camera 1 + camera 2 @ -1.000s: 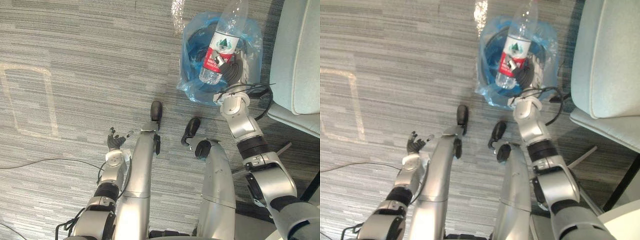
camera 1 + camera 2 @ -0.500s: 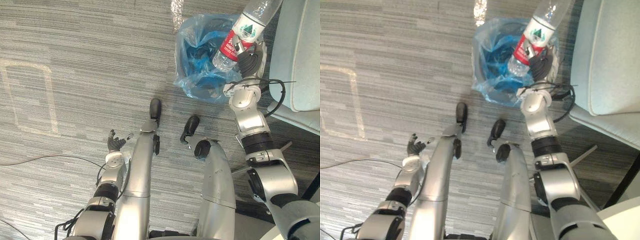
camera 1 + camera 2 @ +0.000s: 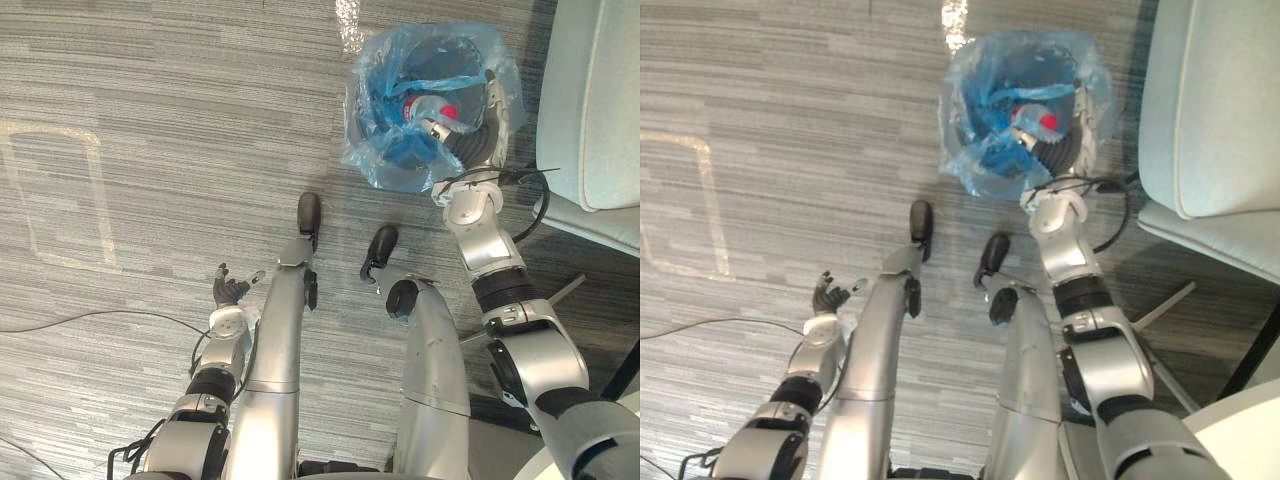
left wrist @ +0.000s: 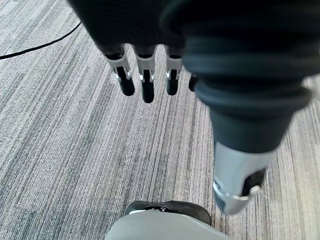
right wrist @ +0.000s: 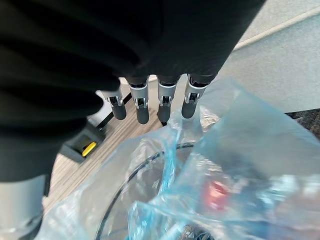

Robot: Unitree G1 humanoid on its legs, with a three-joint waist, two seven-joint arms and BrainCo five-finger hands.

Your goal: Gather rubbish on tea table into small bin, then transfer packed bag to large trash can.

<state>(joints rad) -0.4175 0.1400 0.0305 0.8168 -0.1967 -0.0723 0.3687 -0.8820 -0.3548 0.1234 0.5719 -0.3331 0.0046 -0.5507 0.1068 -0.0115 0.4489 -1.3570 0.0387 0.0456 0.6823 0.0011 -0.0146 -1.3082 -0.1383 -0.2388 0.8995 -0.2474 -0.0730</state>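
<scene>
**Bottle dropped into the bin, right hand empty**

The right hand (image 3: 470,148) no longer grips the bottle it held tilted over the bin's rim half a second ago. Its fingers (image 5: 142,107) now reach out straight, with nothing between them and the thumb. The hand hangs over the near right edge of the blue bag (image 3: 382,162) that lines the small bin (image 5: 125,192), its fingertips above the crumpled plastic.

The bottle (image 3: 445,110) lies down inside the bag, just beyond and below the hand. In the head views only its red cap, part of its red label and a bit of clear plastic show among the blue folds. In the right wrist view the cap is a red blur through the bag.

The left hand (image 3: 229,290) stays low at the robot's left side over the grey carpet (image 3: 150,120), fingers loosely spread and holding nothing, much as before.

A pale chair (image 3: 595,100) stands just right of the bin.
</scene>
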